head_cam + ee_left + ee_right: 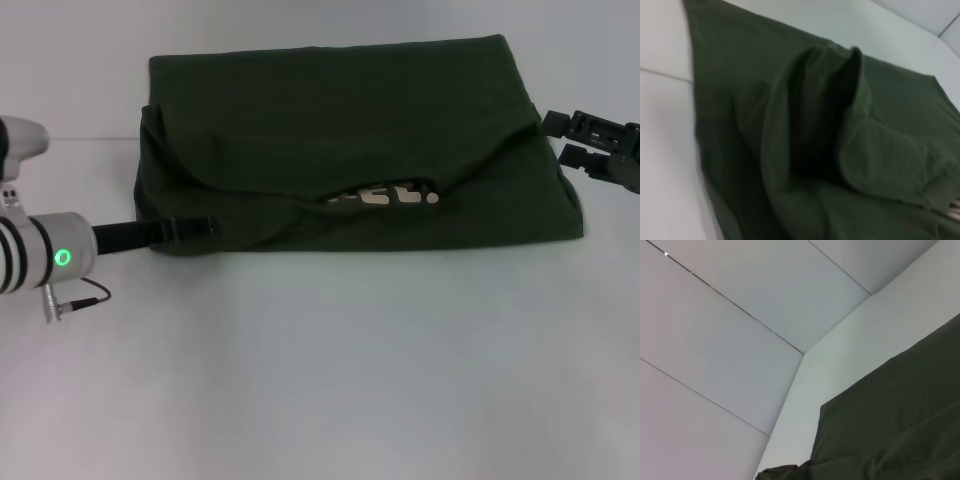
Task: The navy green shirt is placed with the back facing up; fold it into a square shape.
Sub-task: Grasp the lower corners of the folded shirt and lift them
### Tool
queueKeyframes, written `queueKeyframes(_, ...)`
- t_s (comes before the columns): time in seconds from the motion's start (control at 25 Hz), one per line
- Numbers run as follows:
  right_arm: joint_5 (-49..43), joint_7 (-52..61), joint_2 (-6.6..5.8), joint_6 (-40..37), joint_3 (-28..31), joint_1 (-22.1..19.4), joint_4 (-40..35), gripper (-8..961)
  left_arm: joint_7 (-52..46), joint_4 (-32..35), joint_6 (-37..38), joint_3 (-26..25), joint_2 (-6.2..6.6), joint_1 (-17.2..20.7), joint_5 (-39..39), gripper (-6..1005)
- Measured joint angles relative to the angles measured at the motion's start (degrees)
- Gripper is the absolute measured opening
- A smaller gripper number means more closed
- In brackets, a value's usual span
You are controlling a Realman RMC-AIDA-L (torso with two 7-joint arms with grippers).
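The navy green shirt (340, 130) lies on the white table, folded into a wide rectangle with a loose upper flap drooping toward the front. Part of a pale print (385, 195) shows under the flap's edge. My left gripper (190, 228) reaches in low from the left and lies at the shirt's front left corner, against the fabric. The left wrist view is filled with the shirt (790, 125), one fold standing up as a ridge. My right gripper (560, 138) hovers open just off the shirt's right edge, holding nothing. Only a corner of the shirt (900, 430) shows in the right wrist view.
The white table (320, 380) stretches bare in front of the shirt. A seam line (90, 137) runs across the table at the far left. Pale wall panels (740, 340) fill most of the right wrist view.
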Motion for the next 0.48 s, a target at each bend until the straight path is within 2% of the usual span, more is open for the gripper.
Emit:
queueKeyframes(0.2,0.05,0.11,-0.02,-0.24,0.58,-0.19,0.01,915,-1.04,-0.15,0.52,1.41,0.14,-0.06,0.07,865)
queueKeyframes(0.44,0.15,0.20,-0.05,-1.09,2.06,-0.22,0.01,914,-3.64,2.14,0.83,2.21,0.54,1.00,0.44,770)
queueKeyframes(0.48,0.16,0.20,-0.06,-1.25,2.28,-0.20,0.01,913,-3.85,2.30,0.86,2.39,0.59,1.00,0.75,721)
